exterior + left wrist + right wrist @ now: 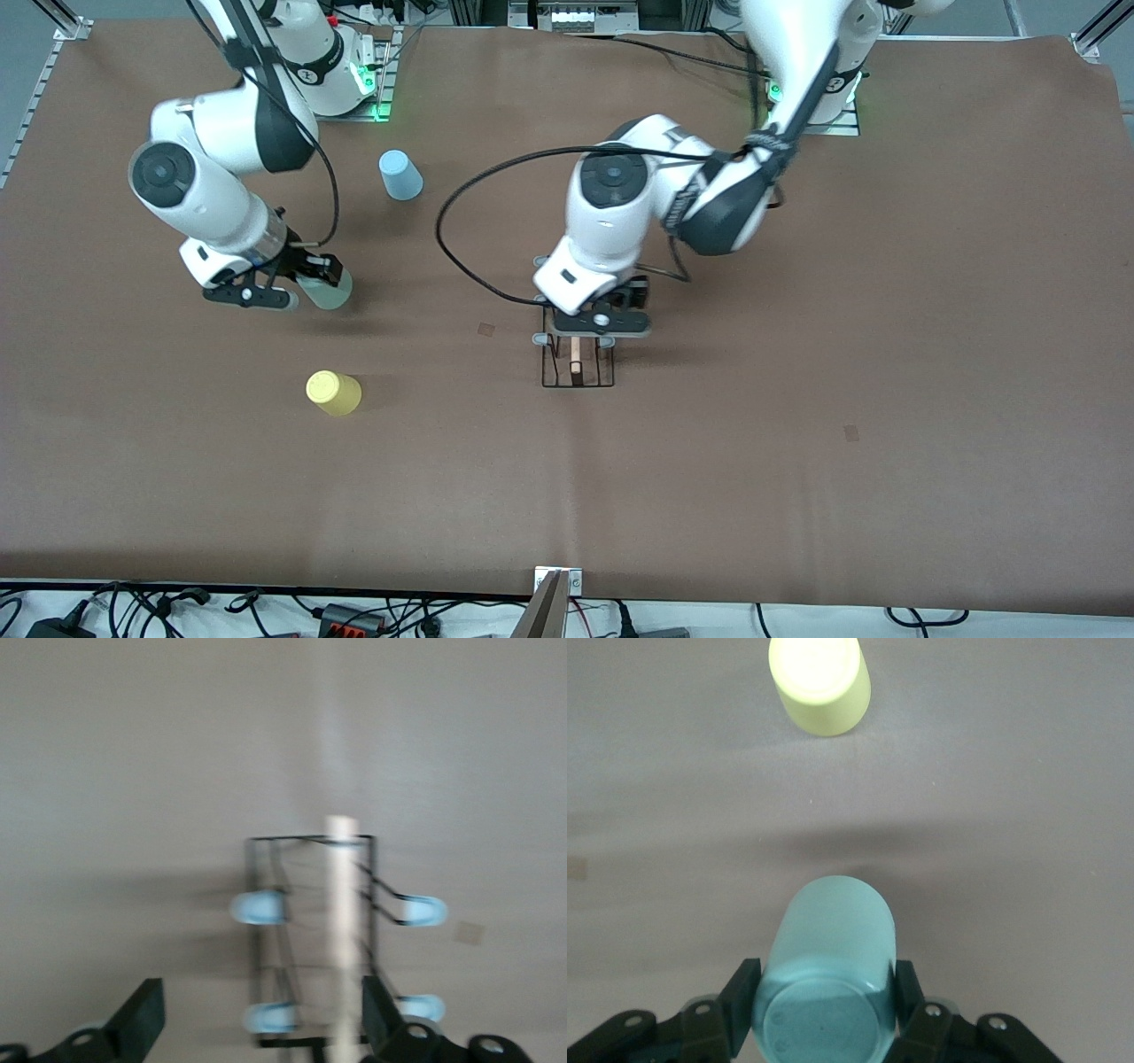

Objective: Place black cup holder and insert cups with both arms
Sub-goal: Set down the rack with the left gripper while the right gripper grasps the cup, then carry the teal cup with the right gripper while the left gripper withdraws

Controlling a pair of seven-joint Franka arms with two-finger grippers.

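The black cup holder (578, 372) (310, 939) stands on the brown table near its middle, wooden rod on top, pale blue prong tips out to both sides. My left gripper (589, 332) (262, 1014) hangs open just over the holder's end toward the robots, its fingers wide on either side of the rod and gripping nothing. My right gripper (306, 279) (824, 992) is shut on the pale green cup (330, 291) (828, 992), holding it upside down above the table. The yellow cup (334, 392) (819, 682) stands upside down nearer the front camera. A light blue cup (400, 175) stands upside down near the right arm's base.
The left arm's black cable (452, 239) loops low over the table between the two arms. Small tan patches (485, 329) (851, 432) mark the brown cover. A metal bracket (556, 585) sits at the table's front edge.
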